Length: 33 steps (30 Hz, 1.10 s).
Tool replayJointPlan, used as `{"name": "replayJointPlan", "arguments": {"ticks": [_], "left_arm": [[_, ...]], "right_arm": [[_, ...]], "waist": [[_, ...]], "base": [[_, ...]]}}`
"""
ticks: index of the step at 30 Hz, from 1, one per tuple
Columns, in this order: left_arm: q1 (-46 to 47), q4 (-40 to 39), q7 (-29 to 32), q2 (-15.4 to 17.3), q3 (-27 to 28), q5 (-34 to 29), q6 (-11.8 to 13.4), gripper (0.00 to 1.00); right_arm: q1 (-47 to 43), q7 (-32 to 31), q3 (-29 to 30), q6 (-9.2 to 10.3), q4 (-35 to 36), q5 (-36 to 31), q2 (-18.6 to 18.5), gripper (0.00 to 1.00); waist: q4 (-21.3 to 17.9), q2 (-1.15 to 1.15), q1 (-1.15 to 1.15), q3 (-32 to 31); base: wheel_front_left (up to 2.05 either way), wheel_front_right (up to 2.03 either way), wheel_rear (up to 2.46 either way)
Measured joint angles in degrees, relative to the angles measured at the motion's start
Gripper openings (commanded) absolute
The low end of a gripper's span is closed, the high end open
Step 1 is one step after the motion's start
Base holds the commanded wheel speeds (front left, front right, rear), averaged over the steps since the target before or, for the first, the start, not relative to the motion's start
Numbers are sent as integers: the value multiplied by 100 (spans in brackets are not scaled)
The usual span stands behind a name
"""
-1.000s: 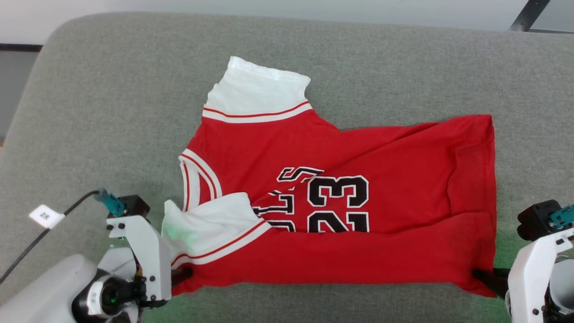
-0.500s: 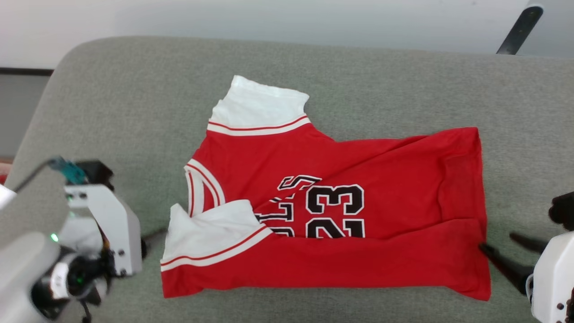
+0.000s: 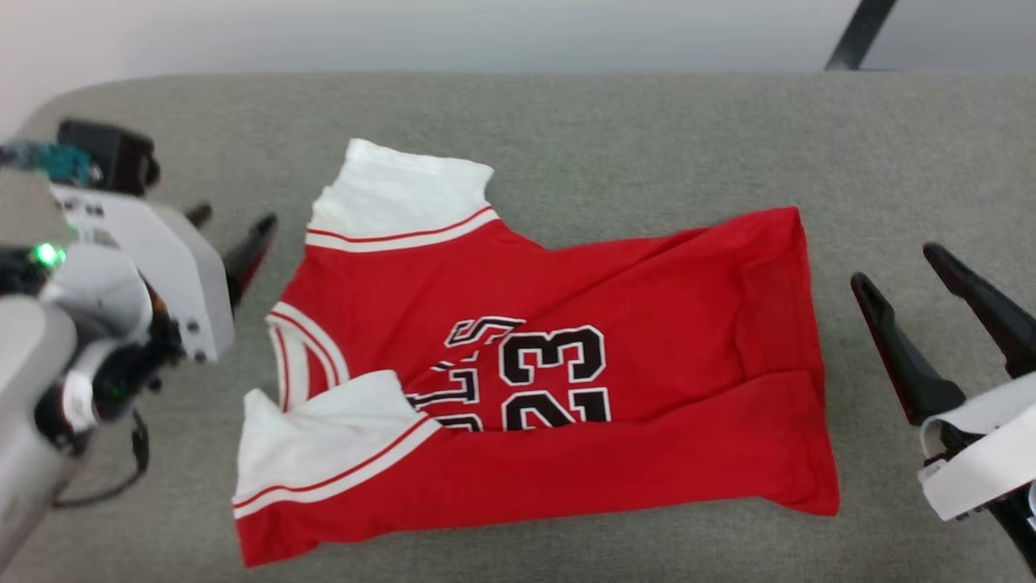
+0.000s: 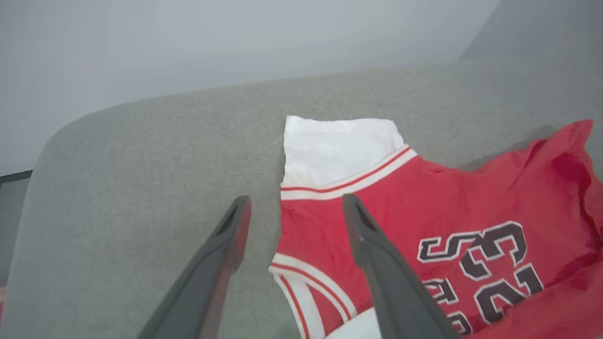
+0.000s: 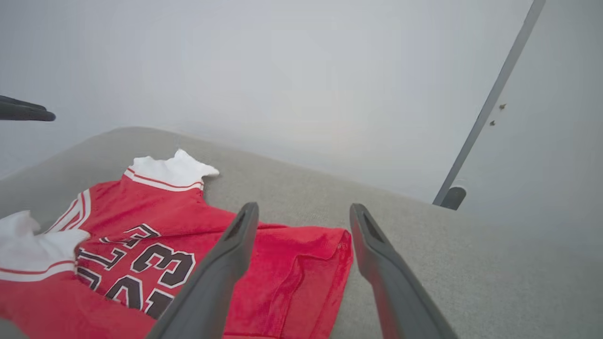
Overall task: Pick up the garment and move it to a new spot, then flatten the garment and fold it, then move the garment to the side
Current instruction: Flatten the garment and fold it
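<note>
Fingers of the left gripper (image 3: 233, 217) stand wide apart and hold nothing. They are just beside the far shoulder of the shirt (image 3: 647, 324). The right gripper (image 3: 895, 265) is wide apart too, with nothing in it, near the hem. The shirt is red with white sleeves, black letters and a 23. It lies on the gray cushion (image 3: 566, 121). Its near side is folded over the number. Its long way runs left to right, neck to the left, hem to the right.
</note>
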<state>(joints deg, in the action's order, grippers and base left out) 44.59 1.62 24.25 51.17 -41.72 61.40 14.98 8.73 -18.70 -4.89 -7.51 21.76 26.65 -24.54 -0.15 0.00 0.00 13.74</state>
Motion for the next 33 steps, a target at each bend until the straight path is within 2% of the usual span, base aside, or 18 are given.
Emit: {"name": "replayJointPlan", "arguments": {"ticks": [5, 9, 15, 20, 33], "left_arm": [[571, 660, -22, -171, 4, -147, -388, 100], [1065, 1184, 264, -230, -32, -158, -690, 100], [1771, 1756, 943, -213, -102, -170, -992, 100], [2172, 2134, 1588, -174, -212, -164, -1114, 100], [2937, 2872, 2595, -290, -402, -220, -1043, 100]], "right_arm": [[181, 781, -157, -1, -107, -254, 100, 100], [240, 956, -227, -1, -201, -249, 151, 100], [358, 1127, -245, -1, -263, -245, 174, 100], [407, 1229, -301, -1, -341, -201, 227, 100], [630, 1339, -423, -1, -515, -137, 233, 100]], "waist": [[-224, 0, 0, 226], [-411, 0, 0, 462], [-689, 0, 0, 897], [-921, 0, 0, 1276], [-1332, 0, 0, 1936]], "base": [[0, 0, 0], [0, 0, 0], [0, 0, 0], [0, 0, 0], [0, 0, 0]]}}
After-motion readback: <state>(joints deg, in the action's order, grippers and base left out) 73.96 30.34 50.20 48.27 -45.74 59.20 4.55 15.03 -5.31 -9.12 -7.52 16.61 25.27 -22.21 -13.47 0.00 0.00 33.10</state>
